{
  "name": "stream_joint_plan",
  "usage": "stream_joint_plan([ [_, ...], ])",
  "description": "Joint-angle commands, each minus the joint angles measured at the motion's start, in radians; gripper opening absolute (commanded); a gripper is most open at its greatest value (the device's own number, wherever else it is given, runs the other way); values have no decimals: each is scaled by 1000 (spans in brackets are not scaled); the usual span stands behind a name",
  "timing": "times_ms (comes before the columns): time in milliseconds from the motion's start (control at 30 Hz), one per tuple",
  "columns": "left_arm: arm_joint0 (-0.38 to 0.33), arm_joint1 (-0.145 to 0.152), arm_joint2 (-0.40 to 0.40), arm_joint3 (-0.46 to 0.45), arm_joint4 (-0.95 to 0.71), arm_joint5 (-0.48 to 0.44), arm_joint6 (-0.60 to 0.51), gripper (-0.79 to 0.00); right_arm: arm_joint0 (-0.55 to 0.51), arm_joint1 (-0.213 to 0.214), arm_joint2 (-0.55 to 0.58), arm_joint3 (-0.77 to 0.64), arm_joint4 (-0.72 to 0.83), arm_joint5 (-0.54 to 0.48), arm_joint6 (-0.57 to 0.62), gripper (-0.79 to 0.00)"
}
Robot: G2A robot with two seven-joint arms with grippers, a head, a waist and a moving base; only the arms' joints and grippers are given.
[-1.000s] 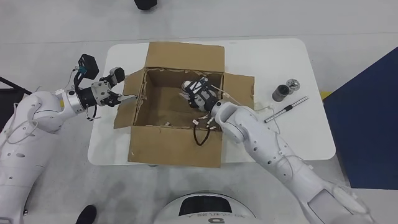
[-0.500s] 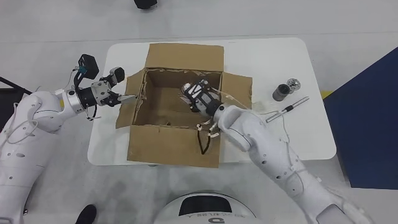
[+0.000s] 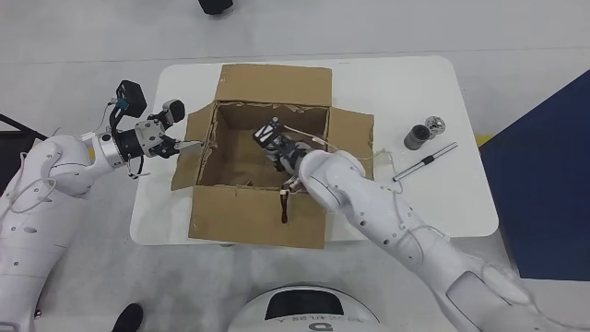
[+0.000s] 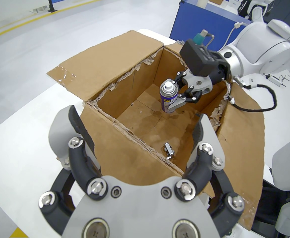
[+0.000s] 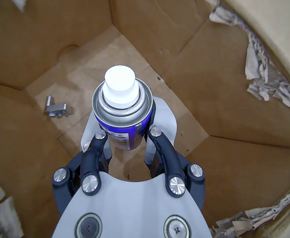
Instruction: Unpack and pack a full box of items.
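The right tool [image 5: 126,134] grips a spray can [image 5: 121,105] inside the cardboard box [image 3: 261,214]; the left tool [image 4: 137,122] gapes open. Packing seems only begun: one small bracket [image 5: 56,108] lies inside.

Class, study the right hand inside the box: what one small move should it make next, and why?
Probably lower a little further and let go. The right hand is shut on the spray can, which hangs above the box floor between its walls, and a rod still lies out on the table, suggesting packing.
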Motion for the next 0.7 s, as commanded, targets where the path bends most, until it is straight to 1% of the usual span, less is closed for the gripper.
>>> stream_joint_plan([
  [0, 0, 0, 0, 0, 0, 0, 0, 0, 17, -12, -16, 20, 17, 3, 36, -785],
  [33, 0, 0, 0, 0, 0, 0, 0, 0, 25, -18, -27, 32, 15, 6, 59, -748],
  [67, 0, 0, 0, 0, 0, 0, 0, 0, 33, -24, -38, 40, 12, 7, 77, -622],
  [133, 0, 0, 0, 0, 0, 0, 0, 0, 44, -35, -51, 50, 12, 15, 89, -502],
  [200, 0, 0, 0, 0, 0, 0, 0, 0, 52, -43, -59, 54, 10, 20, 93, -489],
  [367, 0, 0, 0, 0, 0, 0, 0, 0, 48, -53, -56, 43, -2, 26, 89, -499],
  [433, 0, 0, 0, 0, 0, 0, 0, 0, 35, -51, -41, 26, 8, 11, 77, -471],
  [467, 0, 0, 0, 0, 0, 0, 0, 0, 27, -48, -29, 16, 12, 1, 69, -403],
  [500, 0, 0, 0, 0, 0, 0, 0, 0, 16, -44, -16, 5, 15, -10, 64, -249],
  [567, 0, 0, 0, 0, 0, 0, 0, 0, -13, -32, 21, -30, 34, -42, 46, -209],
  [600, 0, 0, 0, 0, 0, 0, 0, 0, -30, -24, 45, -50, 39, -63, 36, -163],
  [633, 0, 0, 0, 0, 0, 0, 0, 0, -50, -15, 71, -76, 45, -89, 24, -49],
  [667, 0, 0, 0, 0, 0, 0, 0, 0, -74, -5, 100, -104, 50, -113, 14, 0],
])
